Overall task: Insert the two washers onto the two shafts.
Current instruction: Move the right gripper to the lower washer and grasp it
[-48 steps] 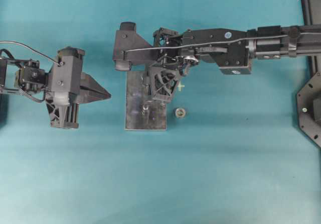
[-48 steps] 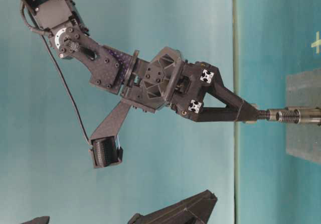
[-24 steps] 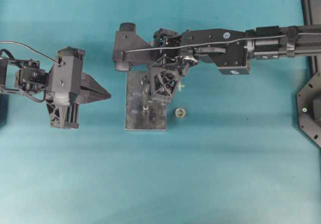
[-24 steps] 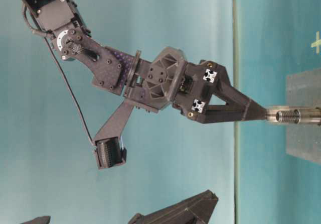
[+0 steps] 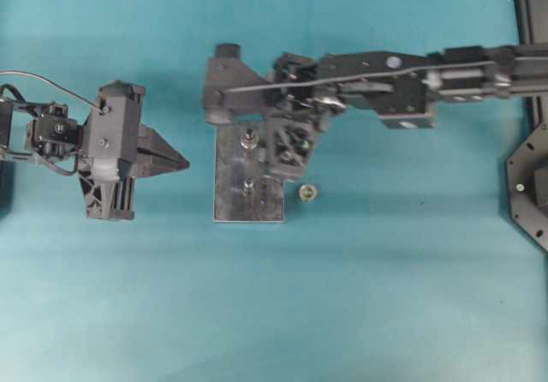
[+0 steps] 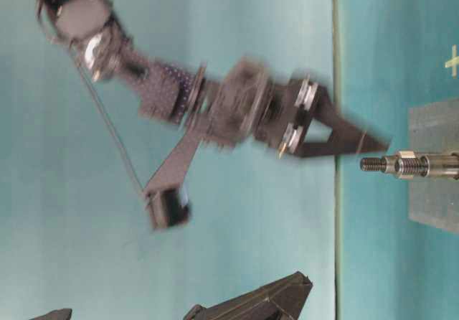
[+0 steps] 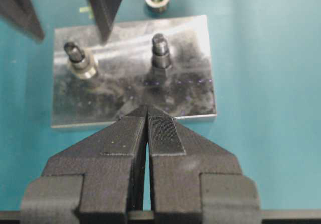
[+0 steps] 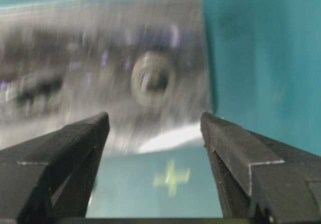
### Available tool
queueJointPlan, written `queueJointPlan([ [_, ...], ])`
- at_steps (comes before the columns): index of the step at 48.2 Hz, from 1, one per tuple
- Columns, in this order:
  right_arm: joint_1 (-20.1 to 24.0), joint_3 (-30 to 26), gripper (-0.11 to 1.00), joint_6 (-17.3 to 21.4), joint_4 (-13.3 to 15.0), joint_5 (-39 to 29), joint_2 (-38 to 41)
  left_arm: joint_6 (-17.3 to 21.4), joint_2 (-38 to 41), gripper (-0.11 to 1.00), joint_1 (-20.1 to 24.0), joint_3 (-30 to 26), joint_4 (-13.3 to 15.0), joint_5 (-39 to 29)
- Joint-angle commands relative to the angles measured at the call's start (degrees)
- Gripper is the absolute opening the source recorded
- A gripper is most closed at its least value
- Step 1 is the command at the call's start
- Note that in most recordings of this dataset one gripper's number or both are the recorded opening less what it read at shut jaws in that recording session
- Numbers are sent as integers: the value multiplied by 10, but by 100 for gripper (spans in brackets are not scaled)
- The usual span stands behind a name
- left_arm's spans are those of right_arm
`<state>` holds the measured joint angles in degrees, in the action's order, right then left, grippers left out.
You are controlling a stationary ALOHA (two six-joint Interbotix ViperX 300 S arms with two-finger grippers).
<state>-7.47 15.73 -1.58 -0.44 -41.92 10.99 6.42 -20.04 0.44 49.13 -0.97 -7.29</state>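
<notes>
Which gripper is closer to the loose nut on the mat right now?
Right. The right gripper hangs open over the plate's edge, just beside the nut. The left gripper sits shut beyond the plate's far side.

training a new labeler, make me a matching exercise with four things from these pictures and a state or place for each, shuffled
Things:
1. left gripper
2. right gripper
3. washer
4. loose nut

States or places:
A. open, empty
B. on the cloth beside the plate
C. shut, empty
D. around a shaft on the plate

Pairs: 1-C, 2-A, 3-D, 4-B
</notes>
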Motion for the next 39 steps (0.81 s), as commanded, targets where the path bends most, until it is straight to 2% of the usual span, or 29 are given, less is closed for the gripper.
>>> queueJointPlan([
  [1, 10, 24, 78, 11, -3, 4, -50, -1, -4, 0, -3, -5, -1, 4],
  [9, 35, 97, 77, 39, -3, 18, -95, -1, -3, 0, -2, -5, -2, 4],
  [19, 88, 151, 77, 55, -3, 61, -95, -2, -4, 0, -2, -7, -2, 5],
  [25, 93, 157, 77, 76, -1, 85, -78, -3, -4, 0, -3, -8, -2, 4],
  [39, 88, 149, 72, 77, 14, 108, -24, -4, -4, 0, -4, -8, -2, 5],
])
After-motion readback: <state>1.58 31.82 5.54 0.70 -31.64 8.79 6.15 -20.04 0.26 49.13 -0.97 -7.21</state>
